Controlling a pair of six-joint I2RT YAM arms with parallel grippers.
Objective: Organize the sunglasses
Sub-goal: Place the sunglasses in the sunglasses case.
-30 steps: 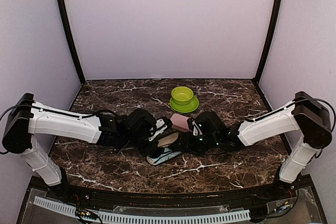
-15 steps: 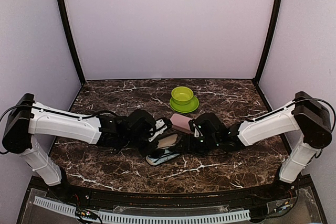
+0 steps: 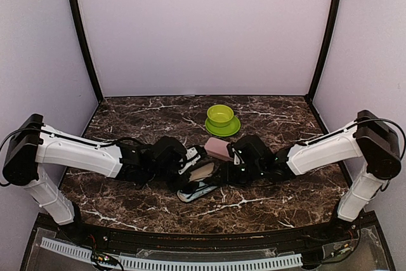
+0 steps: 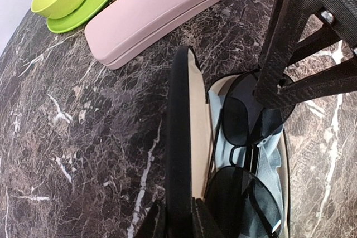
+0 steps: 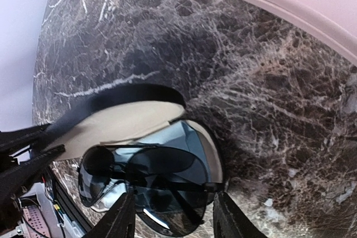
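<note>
The black sunglasses (image 4: 245,121) (image 5: 162,171), thin-framed with dark lenses, lie folded on a pale blue cloth inside an open black hard case (image 3: 198,185) at the table's middle front. My left gripper (image 4: 178,222) is shut on the case's raised lid (image 4: 179,132) and holds it upright. My right gripper (image 5: 172,218) reaches down into the case. Its fingers (image 5: 120,218) sit on either side of one lens and are still part open. In the top view the right gripper (image 3: 220,174) meets the case from the right.
A shut pink case (image 4: 156,9) (image 3: 217,148) lies just behind the black case. A green bowl (image 3: 220,115) on a green saucer (image 3: 223,129) stands further back. Dark marble table (image 3: 127,118); purple walls on three sides.
The right gripper's fingers have drawn in a little round the sunglasses. Both arms and the case have barely shifted.
</note>
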